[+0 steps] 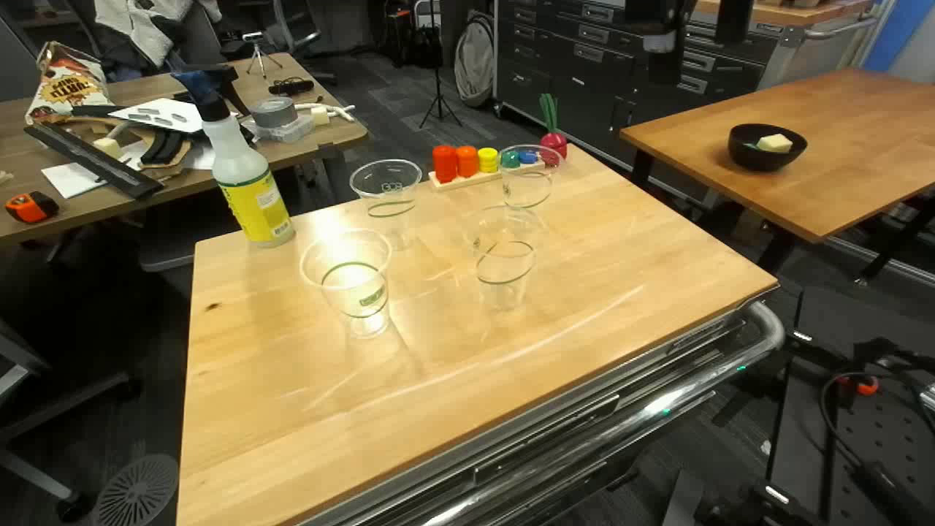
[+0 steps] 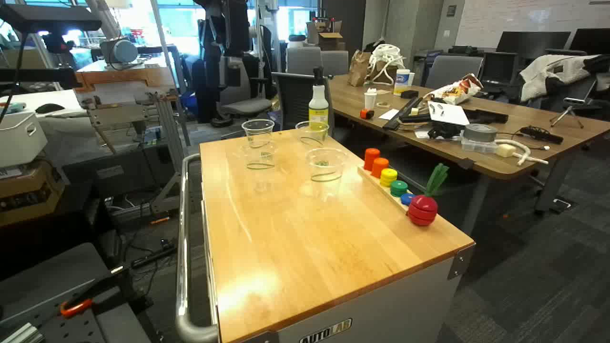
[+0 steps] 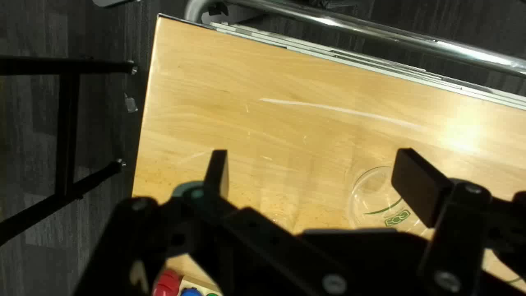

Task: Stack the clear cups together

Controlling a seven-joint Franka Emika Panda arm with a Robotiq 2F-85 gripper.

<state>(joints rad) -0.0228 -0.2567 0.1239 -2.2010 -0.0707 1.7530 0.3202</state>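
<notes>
Several clear cups stand upright and apart on the wooden tabletop (image 1: 248, 409). In an exterior view they are a front-left cup (image 1: 356, 292), a back-left cup (image 1: 387, 193), a front-right cup (image 1: 504, 270) and a back-right cup (image 1: 527, 183) by the toys. They also show in an exterior view (image 2: 326, 166). My gripper (image 3: 311, 176) is open and empty, above the table. In the wrist view one cup (image 3: 378, 205) lies below, partly hidden behind the right finger. A green line of another cup (image 3: 509, 280) shows at lower right. Other cups are hidden by the gripper there.
A yellow-green spray bottle (image 1: 252, 190) stands at the back-left corner. A row of colourful toys (image 1: 478, 164) and a red radish toy (image 2: 422, 209) line the back edge. A metal handle bar (image 1: 701, 394) runs along the front edge. A black bowl (image 1: 752, 157) sits on a separate table.
</notes>
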